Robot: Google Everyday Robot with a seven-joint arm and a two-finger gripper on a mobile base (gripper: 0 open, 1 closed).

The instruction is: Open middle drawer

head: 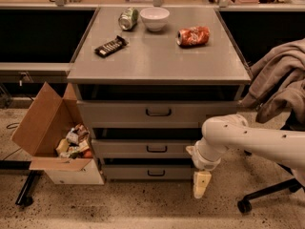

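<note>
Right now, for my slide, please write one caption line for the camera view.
Gripper hangs low, to the lower right of the middle drawer, apart from its handle.
</note>
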